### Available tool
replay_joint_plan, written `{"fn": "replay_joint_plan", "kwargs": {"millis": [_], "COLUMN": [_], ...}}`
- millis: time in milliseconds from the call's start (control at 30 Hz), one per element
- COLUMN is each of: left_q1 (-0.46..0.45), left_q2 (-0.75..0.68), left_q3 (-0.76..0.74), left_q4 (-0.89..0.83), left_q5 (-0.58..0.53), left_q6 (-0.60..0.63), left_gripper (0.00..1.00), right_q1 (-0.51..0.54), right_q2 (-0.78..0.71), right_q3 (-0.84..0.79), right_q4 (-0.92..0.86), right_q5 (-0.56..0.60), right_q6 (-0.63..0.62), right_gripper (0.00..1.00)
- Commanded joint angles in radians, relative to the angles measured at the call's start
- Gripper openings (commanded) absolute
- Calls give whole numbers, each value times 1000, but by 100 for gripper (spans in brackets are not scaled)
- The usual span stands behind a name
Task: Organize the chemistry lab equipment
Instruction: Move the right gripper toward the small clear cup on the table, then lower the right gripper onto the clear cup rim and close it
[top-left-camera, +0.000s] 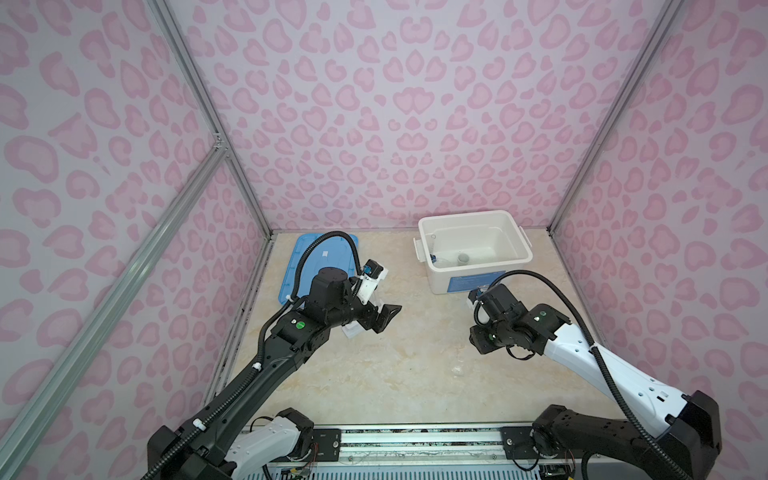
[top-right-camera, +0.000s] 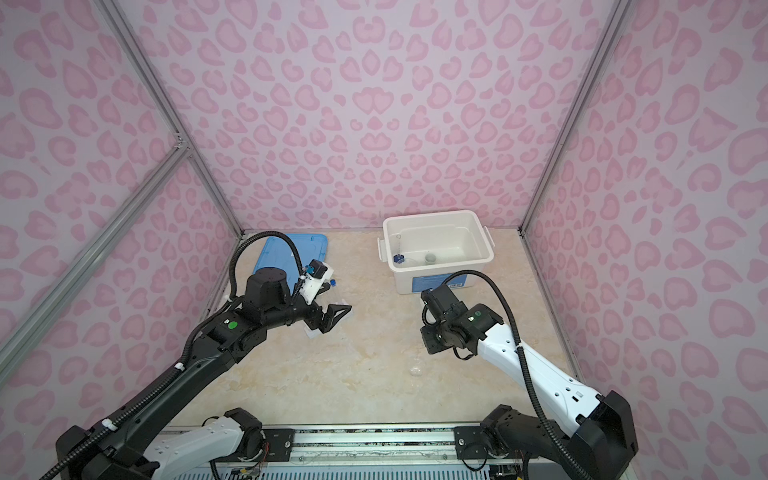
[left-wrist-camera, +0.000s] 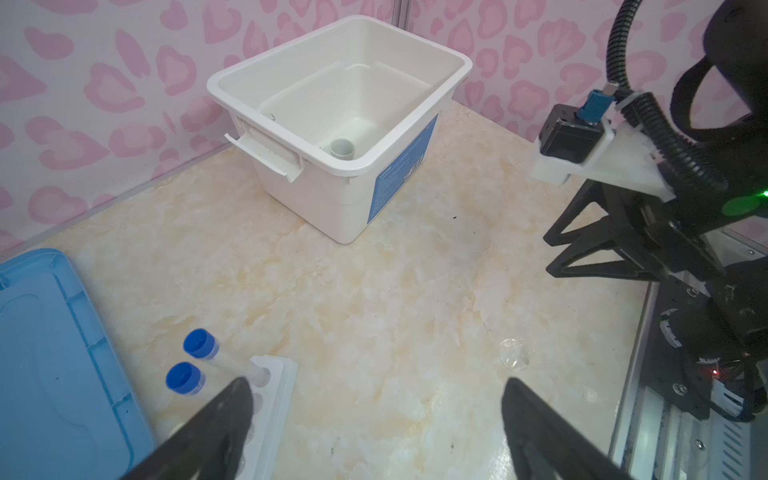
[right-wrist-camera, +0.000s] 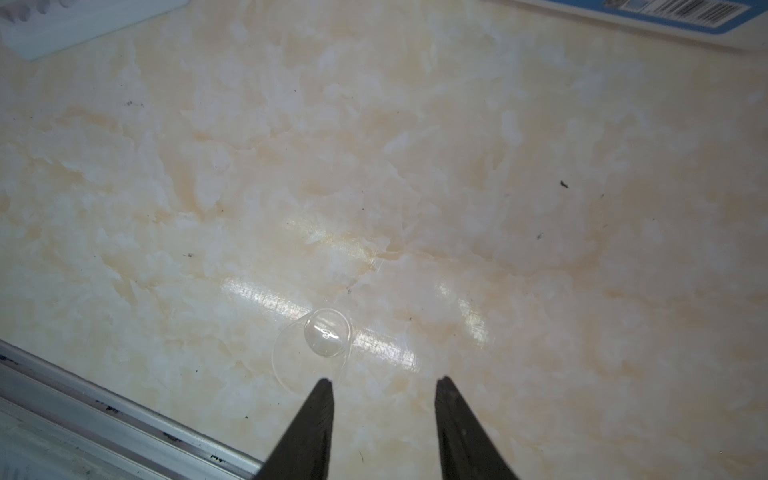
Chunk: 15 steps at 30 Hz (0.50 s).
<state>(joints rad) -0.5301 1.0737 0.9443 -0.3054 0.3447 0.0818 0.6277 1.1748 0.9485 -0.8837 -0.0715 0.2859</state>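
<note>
In front of the white bin (left-wrist-camera: 316, 199), a clear dish (right-wrist-camera: 326, 338) lies on the counter (right-wrist-camera: 498, 166) near the right tool (right-wrist-camera: 384, 380), its jaws apart and empty. Left of the bin, the left tool (left-wrist-camera: 376, 384) gapes empty beside a rack (left-wrist-camera: 278, 374) of blue-capped tubes (left-wrist-camera: 200, 344).

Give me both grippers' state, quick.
Left gripper: open, holding nothing.
Right gripper: open, holding nothing.
</note>
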Motion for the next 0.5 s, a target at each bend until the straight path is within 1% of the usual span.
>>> {"fn": "replay_joint_plan", "kwargs": {"millis": [0,200,367,467], "left_q1": [-2,-2,-3,-2], "left_q2": [9,17,19,19], "left_q3": [-4,-13,-18,-21], "left_q4": [23,35,41,42], "left_q5": [13,14,20,20], "left_q6": [15,12,9,9], "left_gripper": [95,95,95,95], "right_q1": [3,18,19,29], "right_q2": [16,34,60,84], "right_q3": [-25,-83,-99,-103], "right_q4": [12,53,72,87], "right_q5": [-37,-55,-67,-84], "right_q6": [71,128,138,141], "right_gripper": [42,42,41,37]}}
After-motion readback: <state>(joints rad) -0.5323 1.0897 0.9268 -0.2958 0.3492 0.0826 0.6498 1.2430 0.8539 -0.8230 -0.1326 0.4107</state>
